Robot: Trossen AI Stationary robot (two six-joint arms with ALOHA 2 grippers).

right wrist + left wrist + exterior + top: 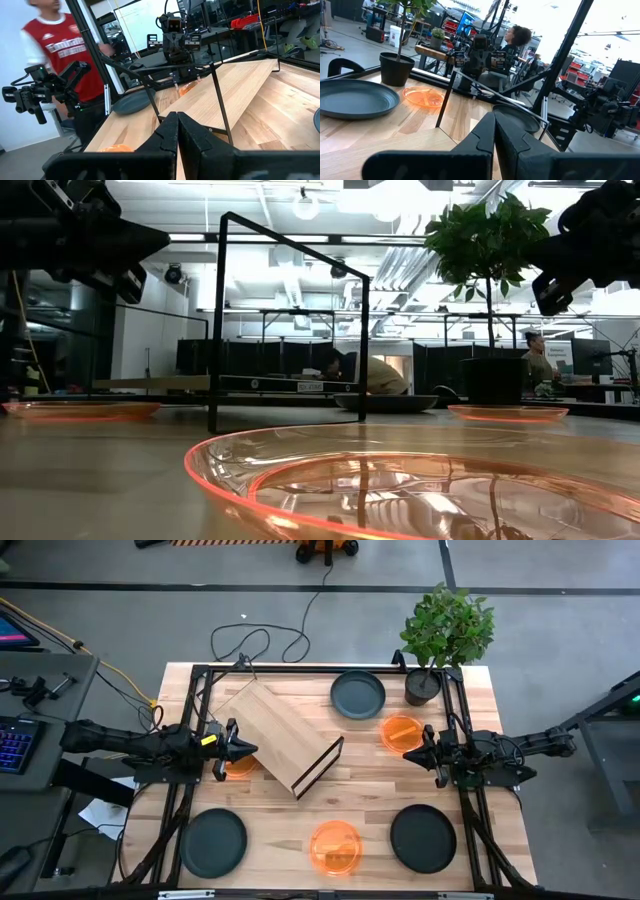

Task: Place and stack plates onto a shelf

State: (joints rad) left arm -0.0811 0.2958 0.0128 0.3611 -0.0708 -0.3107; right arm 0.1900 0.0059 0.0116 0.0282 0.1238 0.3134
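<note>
High view: shelf (pixel 283 738) lies diagonally at table centre, wire frame at its lower right end. 3 dark plates (pixel 357 695) (pixel 213 842) (pixel 423 837) and 3 orange plates (pixel 402 732) (pixel 335 845) (pixel 239 764) sit on the table, none on the shelf. Left gripper (pixel 247 749) is over 1 orange plate, fingers closed, empty. Right gripper (pixel 412 754) is just beside another orange plate, closed, empty.

Low view: orange plate (pixel 420 485) nearest; wire frame (pixel 290 320) upright behind it.

Left wrist view: fingers (pixel 485 137) pressed together; plant pot (pixel 396 68) beyond.

Right wrist view: fingers (pixel 170 131) together; a person (pixel 65 55) stands beyond the table.
</note>
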